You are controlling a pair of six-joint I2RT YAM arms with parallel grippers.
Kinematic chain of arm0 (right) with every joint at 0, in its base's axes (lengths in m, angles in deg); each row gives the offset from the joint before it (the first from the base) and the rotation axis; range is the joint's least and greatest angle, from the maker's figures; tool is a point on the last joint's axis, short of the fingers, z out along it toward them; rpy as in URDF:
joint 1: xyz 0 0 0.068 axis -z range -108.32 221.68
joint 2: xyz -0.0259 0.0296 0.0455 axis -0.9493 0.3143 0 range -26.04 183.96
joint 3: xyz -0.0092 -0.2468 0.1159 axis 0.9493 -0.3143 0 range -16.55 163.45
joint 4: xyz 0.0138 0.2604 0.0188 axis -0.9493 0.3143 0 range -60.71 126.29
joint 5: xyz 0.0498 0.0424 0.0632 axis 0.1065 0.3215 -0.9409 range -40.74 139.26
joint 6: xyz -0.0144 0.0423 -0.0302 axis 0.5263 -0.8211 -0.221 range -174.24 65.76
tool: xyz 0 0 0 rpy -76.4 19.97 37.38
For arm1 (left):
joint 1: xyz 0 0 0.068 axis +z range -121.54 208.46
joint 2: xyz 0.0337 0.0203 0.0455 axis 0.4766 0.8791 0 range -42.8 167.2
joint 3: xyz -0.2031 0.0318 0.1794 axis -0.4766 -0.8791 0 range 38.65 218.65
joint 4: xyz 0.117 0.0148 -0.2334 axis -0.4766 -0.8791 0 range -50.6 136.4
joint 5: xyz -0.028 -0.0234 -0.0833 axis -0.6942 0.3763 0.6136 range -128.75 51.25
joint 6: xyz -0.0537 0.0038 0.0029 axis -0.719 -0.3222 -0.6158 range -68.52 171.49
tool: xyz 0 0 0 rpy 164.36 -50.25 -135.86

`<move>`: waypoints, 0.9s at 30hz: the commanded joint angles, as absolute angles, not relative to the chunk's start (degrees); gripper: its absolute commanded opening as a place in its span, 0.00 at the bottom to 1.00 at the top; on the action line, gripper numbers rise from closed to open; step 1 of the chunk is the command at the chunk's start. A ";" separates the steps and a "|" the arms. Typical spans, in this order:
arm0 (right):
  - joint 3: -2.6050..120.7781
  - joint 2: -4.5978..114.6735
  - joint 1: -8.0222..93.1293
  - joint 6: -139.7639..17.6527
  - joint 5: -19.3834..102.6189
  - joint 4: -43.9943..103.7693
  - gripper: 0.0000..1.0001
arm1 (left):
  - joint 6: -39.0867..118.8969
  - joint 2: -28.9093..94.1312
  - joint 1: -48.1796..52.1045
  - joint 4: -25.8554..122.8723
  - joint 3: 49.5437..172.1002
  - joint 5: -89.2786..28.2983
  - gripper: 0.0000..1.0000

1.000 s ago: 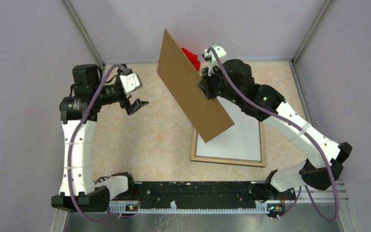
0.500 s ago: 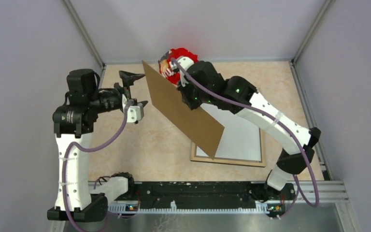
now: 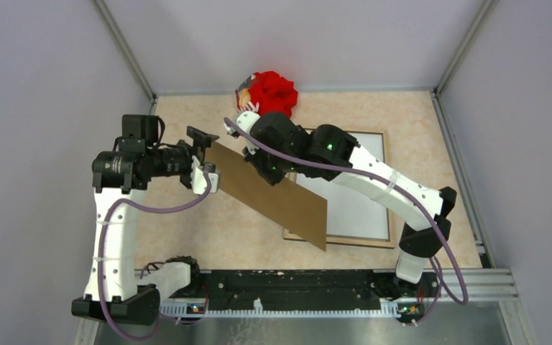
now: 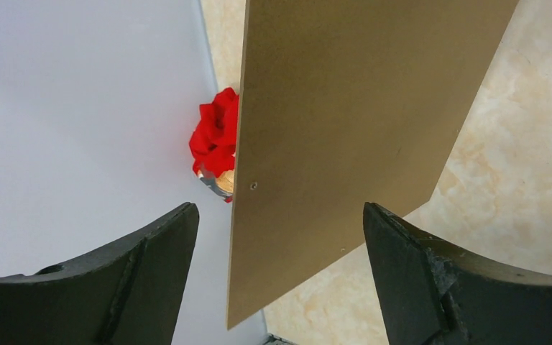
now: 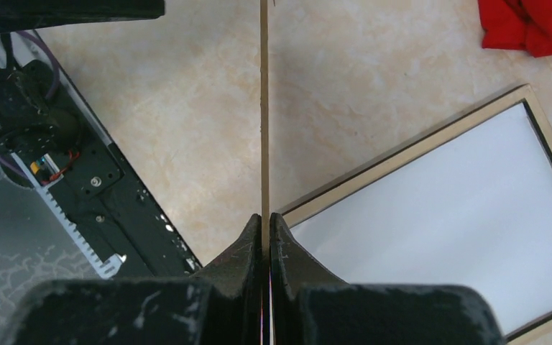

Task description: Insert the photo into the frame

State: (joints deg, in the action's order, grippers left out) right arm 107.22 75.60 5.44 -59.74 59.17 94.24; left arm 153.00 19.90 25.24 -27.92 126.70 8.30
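The photo (image 3: 273, 194) hangs tilted above the table with its brown board back up. My right gripper (image 3: 262, 167) is shut on its far long edge; in the right wrist view the board (image 5: 264, 108) shows edge-on, pinched between the fingers of that gripper (image 5: 266, 219). My left gripper (image 3: 205, 154) stands open around the board's left corner. In the left wrist view the corner (image 4: 345, 129) lies between the wide fingers (image 4: 151, 266) without touching them. The frame (image 3: 338, 237) lies flat at the right, wood rim up, white inside.
A red cloth bundle (image 3: 272, 92) sits at the back wall, also seen past the board (image 4: 215, 140). The black base rail (image 3: 295, 287) runs along the near edge. Grey walls close in the table on the left, back and right.
My right arm has swung the photo left and lowered it to a flatter tilt, uncovering the frame. My left gripper has turned and come up around the board's left corner.
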 commanded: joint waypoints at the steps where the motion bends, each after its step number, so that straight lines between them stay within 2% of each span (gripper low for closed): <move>1: 107.09 73.80 3.32 -58.46 58.18 89.91 0.00 | 156.74 20.96 24.86 -30.94 126.98 7.58 0.90; 8: 96.31 68.32 1.88 -59.76 57.71 83.07 0.00 | 155.88 21.57 24.86 -31.87 125.32 5.58 0.87; 16: 90.06 63.54 1.30 -60.33 57.41 77.27 0.00 | 156.77 21.89 24.86 -31.80 121.51 0.86 0.71; 20: 89.81 63.08 1.21 -60.69 57.21 77.29 0.00 | 155.21 22.55 24.86 -30.58 121.81 0.08 0.57; 27: 91.51 63.85 1.15 -63.60 52.48 76.25 0.01 | 157.58 23.35 24.86 -32.41 123.03 -1.18 0.18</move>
